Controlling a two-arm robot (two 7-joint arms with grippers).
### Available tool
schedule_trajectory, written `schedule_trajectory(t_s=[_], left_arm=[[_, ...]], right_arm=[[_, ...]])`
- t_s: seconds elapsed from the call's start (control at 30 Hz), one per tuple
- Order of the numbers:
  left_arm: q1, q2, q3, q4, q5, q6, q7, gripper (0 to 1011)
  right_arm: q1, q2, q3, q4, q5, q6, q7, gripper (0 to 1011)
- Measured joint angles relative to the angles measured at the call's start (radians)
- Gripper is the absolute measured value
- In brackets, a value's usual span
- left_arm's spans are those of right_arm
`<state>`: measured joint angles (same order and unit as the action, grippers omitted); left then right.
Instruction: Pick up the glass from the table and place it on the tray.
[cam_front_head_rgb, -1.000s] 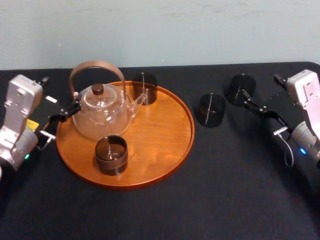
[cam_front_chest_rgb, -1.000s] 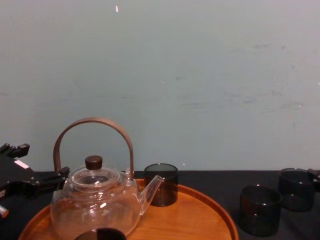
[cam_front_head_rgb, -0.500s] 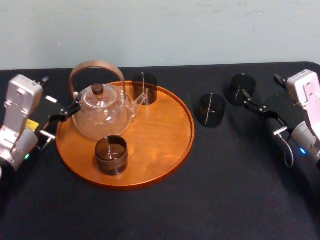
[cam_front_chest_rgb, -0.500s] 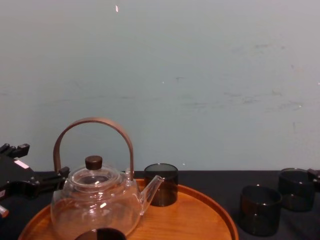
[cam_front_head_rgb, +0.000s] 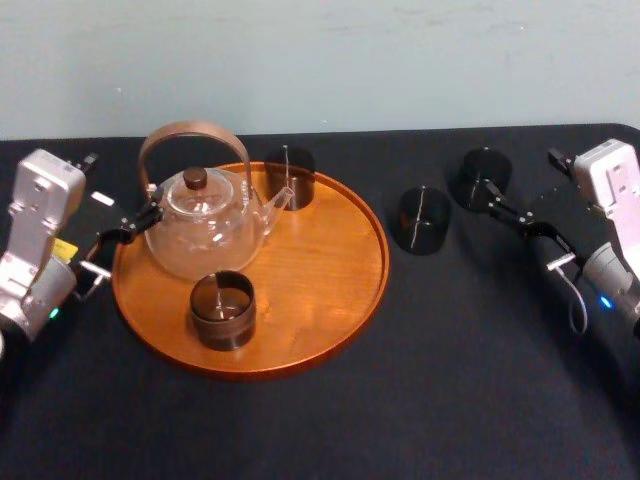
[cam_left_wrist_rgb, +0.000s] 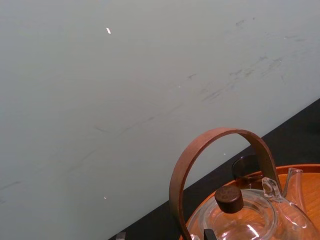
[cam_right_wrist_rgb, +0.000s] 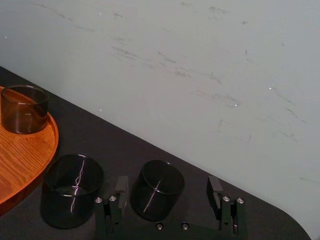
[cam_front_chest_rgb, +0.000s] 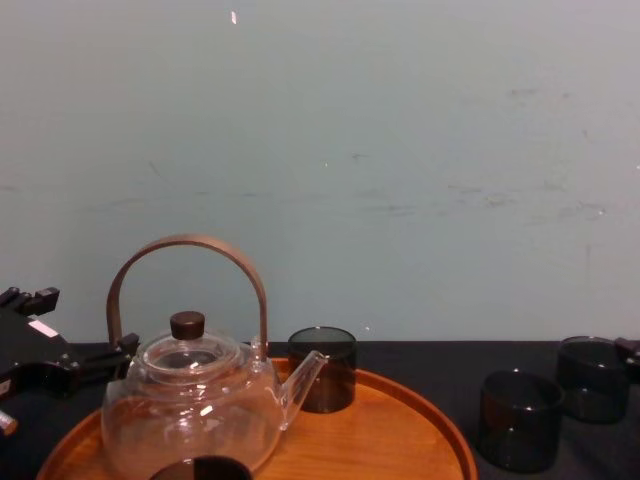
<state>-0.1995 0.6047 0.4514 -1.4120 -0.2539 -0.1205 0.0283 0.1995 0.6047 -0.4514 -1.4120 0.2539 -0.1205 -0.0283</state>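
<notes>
- Glass (cam_right_wrist_rgb: 156, 192) stands on table (cam_front_head_rgb: 420, 400), just beyond the wide-open, empty jaws of right gripper (cam_right_wrist_rgb: 167, 183).
- Left gripper (cam_front_head_rgb: 140, 222) sits beside tray (cam_front_head_rgb: 330, 290), near teapot (cam_front_head_rgb: 200, 235).

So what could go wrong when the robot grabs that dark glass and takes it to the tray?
1. The right gripper is open at the outer dark glass, but a second dark glass stands close beside it on the table; a finger might knock it.
2. The tray holds a glass teapot, a front dark glass and a back dark glass, so the carried glass could clink one when set down.
The left gripper sits by the teapot.
</notes>
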Motion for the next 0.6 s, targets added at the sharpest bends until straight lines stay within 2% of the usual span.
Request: schedule_trajectory(t_s=[0.6], left_arm=[[0.0,0.0,0.0,0.0,0.0,0.0,0.0,1010]], right_arm=[[0.0,0.0,0.0,0.0,0.0,0.0,0.0,1002]])
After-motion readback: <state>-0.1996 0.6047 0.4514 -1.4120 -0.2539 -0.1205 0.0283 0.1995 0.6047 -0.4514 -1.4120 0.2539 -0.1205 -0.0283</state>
